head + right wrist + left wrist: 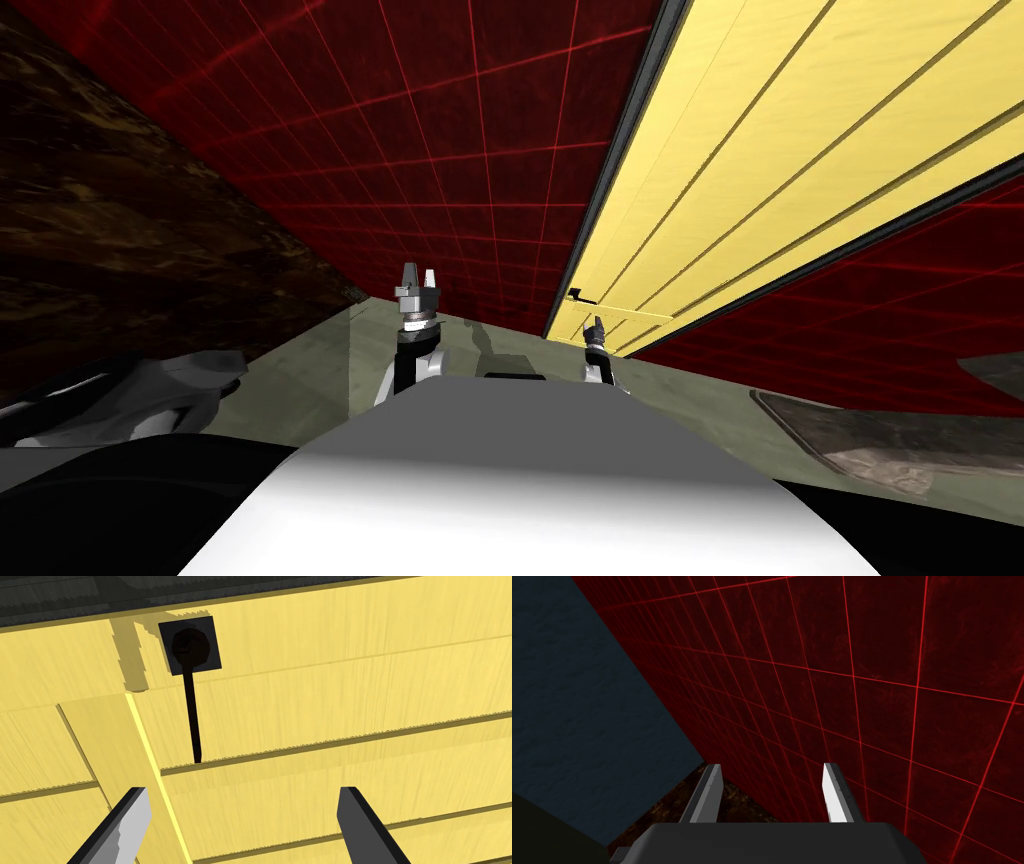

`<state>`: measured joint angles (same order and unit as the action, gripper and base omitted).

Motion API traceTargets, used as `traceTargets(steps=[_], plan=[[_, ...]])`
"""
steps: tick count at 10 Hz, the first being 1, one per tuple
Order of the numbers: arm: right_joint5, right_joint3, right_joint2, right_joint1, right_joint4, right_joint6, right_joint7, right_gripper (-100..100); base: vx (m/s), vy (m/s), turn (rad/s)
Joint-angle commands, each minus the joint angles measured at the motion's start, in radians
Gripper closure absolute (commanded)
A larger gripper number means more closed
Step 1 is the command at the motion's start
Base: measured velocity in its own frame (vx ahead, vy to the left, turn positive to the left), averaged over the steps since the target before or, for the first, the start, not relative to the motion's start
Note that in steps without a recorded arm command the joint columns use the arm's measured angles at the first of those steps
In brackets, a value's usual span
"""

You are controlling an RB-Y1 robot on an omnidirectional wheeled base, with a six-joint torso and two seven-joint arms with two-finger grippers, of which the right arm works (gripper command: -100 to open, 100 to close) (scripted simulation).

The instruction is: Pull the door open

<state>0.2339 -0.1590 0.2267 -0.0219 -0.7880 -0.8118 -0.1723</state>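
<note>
Fingers apart, right end effector (pixel 242 791) faces yellow panelled door (pixel 350 676); left end effector (pixel 772 766), likewise, red-tiled wall (pixel 862 651).

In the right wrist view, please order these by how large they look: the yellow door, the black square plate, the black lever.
Largest: yellow door.
Next: black square plate.
Smallest: black lever, longer than the plate but far thinner, so less area.

The yellow door (pixel 800 130) is brightly, evenly lit; the red tiled wall (pixel 430 150) is dim. A jagged-edged shadow (a darker yellow) falls beside the handle plate (pixel 190 646), and the head view splays at its corners.
</note>
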Motion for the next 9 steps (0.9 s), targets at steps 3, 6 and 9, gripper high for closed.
traceTargets(steps=[3,6,9], plan=[[0.009,-0.004,0.009,-0.024,0.078,-0.022,-0.004,-100,0.023,-0.057,0.128],[0.017,-0.009,0.017,-0.048,0.156,-0.038,-0.005,-100,0.021,-0.065,0.152],[0.023,-0.012,0.024,-0.066,0.213,-0.051,-0.007,-100,0.014,-0.056,0.124]])
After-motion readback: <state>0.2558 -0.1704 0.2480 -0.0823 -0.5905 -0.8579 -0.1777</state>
